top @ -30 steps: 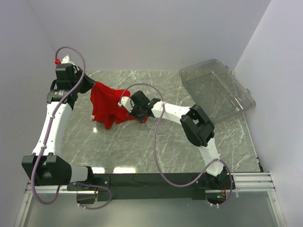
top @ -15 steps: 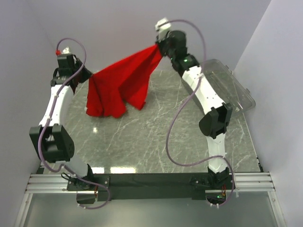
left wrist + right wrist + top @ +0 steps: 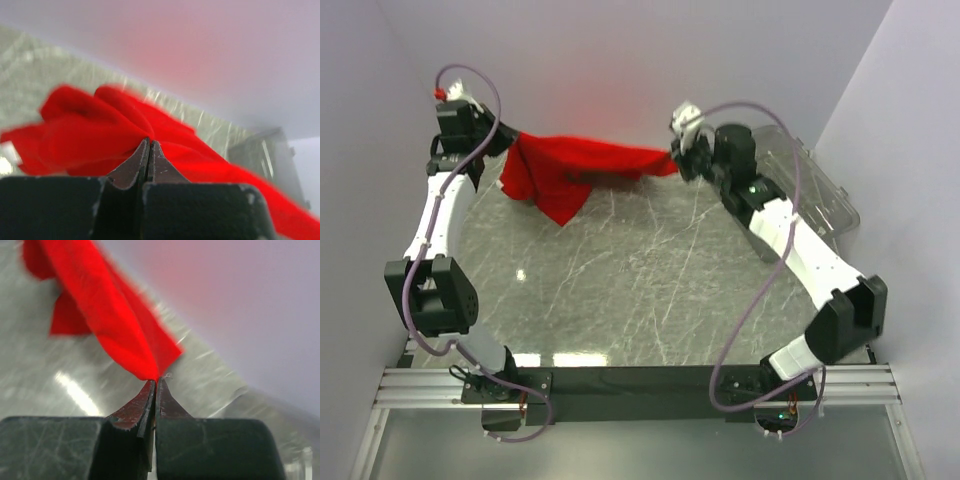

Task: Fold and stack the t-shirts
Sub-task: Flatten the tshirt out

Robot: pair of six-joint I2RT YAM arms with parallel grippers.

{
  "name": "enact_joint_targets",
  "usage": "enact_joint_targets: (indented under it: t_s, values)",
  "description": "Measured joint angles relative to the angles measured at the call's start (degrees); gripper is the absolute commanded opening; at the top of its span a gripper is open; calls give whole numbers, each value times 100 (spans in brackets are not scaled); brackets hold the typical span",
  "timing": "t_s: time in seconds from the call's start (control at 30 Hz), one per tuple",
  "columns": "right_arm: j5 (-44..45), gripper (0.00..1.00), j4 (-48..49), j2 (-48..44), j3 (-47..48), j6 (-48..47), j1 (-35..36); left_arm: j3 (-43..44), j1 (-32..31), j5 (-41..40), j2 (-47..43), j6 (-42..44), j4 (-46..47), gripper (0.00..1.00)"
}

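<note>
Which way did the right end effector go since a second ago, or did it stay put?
Yes. The right end effector went farther back and rightward, ending beside the clear bin, gripping the red t-shirt.

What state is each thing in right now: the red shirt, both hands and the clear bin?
red t-shirt: unfolded and bunched, strung in the air between the two hands, its left part sagging toward the table.
left hand: shut on the red t-shirt.
right hand: shut on the shirt's other end.
clear bin: at the far right, no shirt in it.
</note>
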Motion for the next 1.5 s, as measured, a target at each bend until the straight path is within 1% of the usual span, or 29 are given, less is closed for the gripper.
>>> enact_joint_targets:
  t_s: [0.03, 0.1, 0.2, 0.3, 0.4, 0.5, 0.6, 0.67, 0.7, 0.77, 0.9, 0.97, 1.03, 1.13, 1.17, 1.23, 1.27, 1.37, 1.43, 1.5]
  values:
    - [-129, 0, -15, -225, -385, -44, 17, -157, 0, 44, 0, 0, 4, 1]
    - [-361, 0, -96, -468, -798, -83, 31, -466, 0, 140, 2, 17, -44, 0]
    - [-745, 0, -166, -702, -1152, -129, -28, -817, 0, 304, -4, 98, -142, 0]
    - [-1191, 0, -293, -1167, -1488, -243, -94, -1290, 0, 378, -197, 227, -214, 1]
    - [-1624, 0, -476, -1720, -1641, -319, -107, -1864, 0, 341, -715, 337, -428, 1]
    - [-1915, 0, -492, -2260, -1722, -306, -105, -2280, -2, 227, -1478, 369, -723, 1]
    - [-1867, 0, -330, -2660, -1915, -179, -105, -2494, -2, 125, -2251, 361, -837, 1]
    - [-1657, 0, -201, -2695, -2052, -103, -101, -2481, 0, 114, -2452, 343, -723, 1]
    - [-1482, 0, -140, -2579, -2103, -39, -98, -2433, -2, 129, -2411, 337, -680, 1]
    - [-1091, 0, 37, -2199, -2127, 52, -103, -2197, -2, 249, -2026, 299, -492, 1]
    - [-275, 0, 382, -807, -2026, 214, -125, -1436, -116, 544, -328, 214, 35, 1]
    - [87, 0, 376, -35, -2022, 286, -146, -1213, -243, 584, 522, 234, 92, 1]
    - [404, 0, 323, 518, -2017, 343, -164, -1152, -396, 616, 1224, 269, 37, 1]
    - [719, 0, 223, 962, -2013, 404, -190, -1150, -568, 584, 1788, 369, -186, 35]
    - [807, 0, 190, 990, -2013, 409, -203, -1147, -614, 549, 1858, 393, -284, 53]
    - [925, 0, 199, 977, -1961, 407, -234, -1097, -662, 474, 1834, 444, -415, 66]
    - [962, 0, 238, 975, -1906, 407, -245, -1043, -669, 426, 1777, 474, -426, 70]
    - [1008, 0, 332, 975, -1762, 407, -267, -981, -673, 256, 1381, 535, -466, 70]
    - [1008, 0, 369, 975, -1709, 407, -269, -1099, -686, 160, 920, 577, -511, 70]
    - [1003, 0, 361, 975, -1681, 413, -271, -1510, -782, 26, 251, 619, -518, 70]
